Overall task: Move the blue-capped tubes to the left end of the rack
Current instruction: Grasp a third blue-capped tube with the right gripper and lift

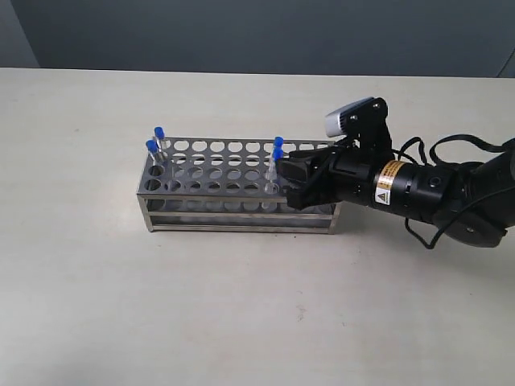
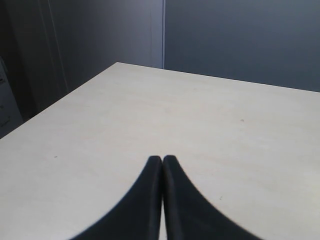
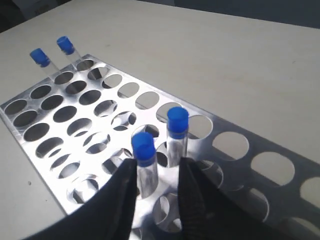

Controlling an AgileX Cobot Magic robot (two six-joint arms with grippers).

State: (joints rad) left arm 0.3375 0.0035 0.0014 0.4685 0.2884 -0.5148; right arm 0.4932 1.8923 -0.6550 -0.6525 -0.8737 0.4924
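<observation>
**Layout.** Rack [image 1: 238, 183] sits mid-counter [image 1: 241, 314], long axis running 9 to 3 o'clock in ext. view. Blue-capped tubes [image 1: 159, 133]: two stand upright at the 9 o'clock end in neighbouring holes. The other two stand approx. two-thirds along toward 3 o'clock, i.e. not yet at destination.

**Right pincer** [image 3: 156, 167]: enters from 3 o'clock, jaws spread and still just short of the near tube [image 3: 145, 165]. Neither finger [image 3: 120, 195] is against the shaft yet. No grip yet. The rear tube [image 3: 177, 131] stands just beside, outside the jaws.

**Left pincer** [image 2: 162, 161]: fingertips pressed together, holding nothing, only counter in its view.

**Handling (judgement).** Tubes look light, stiff, thin-walled and smooth, so prob. slippery and liable to crack if over-squeezed. Material (glass vs. plastic) cannot be told. Best hold: on the shaft just under the cap, above the top plate. Use a modest squeeze and a straight vertical lift until clear of the hole. Main risk: knocking the rear tube.
</observation>
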